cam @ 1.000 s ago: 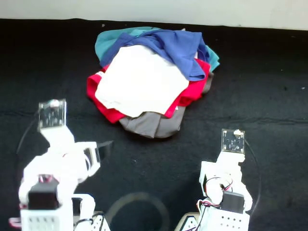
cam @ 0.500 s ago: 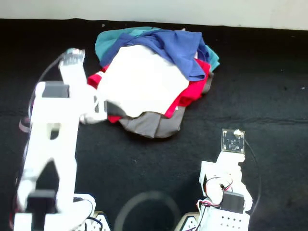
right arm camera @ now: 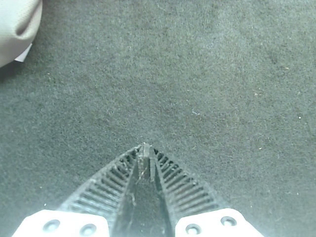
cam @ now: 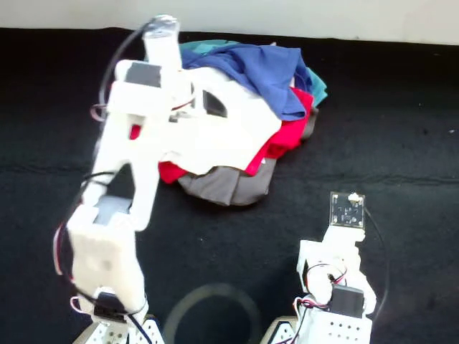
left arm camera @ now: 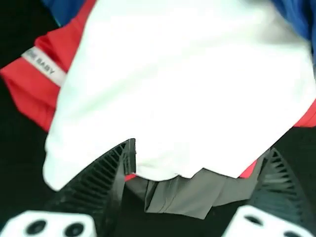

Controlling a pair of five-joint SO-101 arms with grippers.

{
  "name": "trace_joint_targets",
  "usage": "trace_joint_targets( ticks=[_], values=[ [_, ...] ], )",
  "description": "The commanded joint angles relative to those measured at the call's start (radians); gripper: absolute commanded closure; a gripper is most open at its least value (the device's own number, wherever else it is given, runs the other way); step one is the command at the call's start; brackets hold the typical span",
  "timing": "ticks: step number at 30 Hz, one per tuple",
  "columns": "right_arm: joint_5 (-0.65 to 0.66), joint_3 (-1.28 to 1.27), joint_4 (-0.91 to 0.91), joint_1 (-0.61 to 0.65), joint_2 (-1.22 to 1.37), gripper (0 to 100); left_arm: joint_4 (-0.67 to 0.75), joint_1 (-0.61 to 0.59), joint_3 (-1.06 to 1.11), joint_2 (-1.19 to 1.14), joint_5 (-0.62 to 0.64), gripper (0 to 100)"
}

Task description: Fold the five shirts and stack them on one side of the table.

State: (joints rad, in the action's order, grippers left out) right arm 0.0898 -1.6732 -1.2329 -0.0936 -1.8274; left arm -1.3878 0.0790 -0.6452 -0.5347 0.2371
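Note:
Several shirts lie heaped at the back middle of the table. A white shirt point(cam: 229, 136) is on top, with a blue shirt point(cam: 265, 68) across its far side, a teal shirt point(cam: 319, 89) behind, a red shirt point(cam: 283, 136) under it and a grey shirt point(cam: 229, 183) at the bottom. My left gripper point(cam: 208, 107) hangs over the white shirt point(left arm camera: 187, 84), open, its fingers point(left arm camera: 106, 173) spread wide above the shirt's near edge and holding nothing. My right gripper point(right arm camera: 144, 150) is shut and empty, just above the bare mat.
A black mat point(cam: 401, 143) covers the table, with open room left and right of the heap. The right arm point(cam: 337, 265) sits folded at the front right. A pale wall strip point(cam: 358, 18) runs along the back edge. A grey shirt corner point(right arm camera: 17, 29) shows in the right wrist view.
The left arm has swung up from its folded rest at the front left and stretched out over the heap, ending above the white shirt. The right arm has kept still.

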Motion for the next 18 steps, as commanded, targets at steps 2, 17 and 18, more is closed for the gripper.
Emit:
trace_joint_targets(
  ticks=[2,17,18],
  values=[
    [-0.006,-0.137,-0.004,0.004,-0.002,99.1,-0.002,-0.004,-0.183,-0.216,-0.054,61],
    [-0.006,-0.137,-0.004,0.004,-0.002,99.1,-0.255,-0.266,-0.568,-0.616,-0.222,100],
    [-0.006,-0.137,-0.004,0.004,-0.002,99.1,-0.278,-0.297,-0.582,-0.624,-0.222,99]
  ],
)
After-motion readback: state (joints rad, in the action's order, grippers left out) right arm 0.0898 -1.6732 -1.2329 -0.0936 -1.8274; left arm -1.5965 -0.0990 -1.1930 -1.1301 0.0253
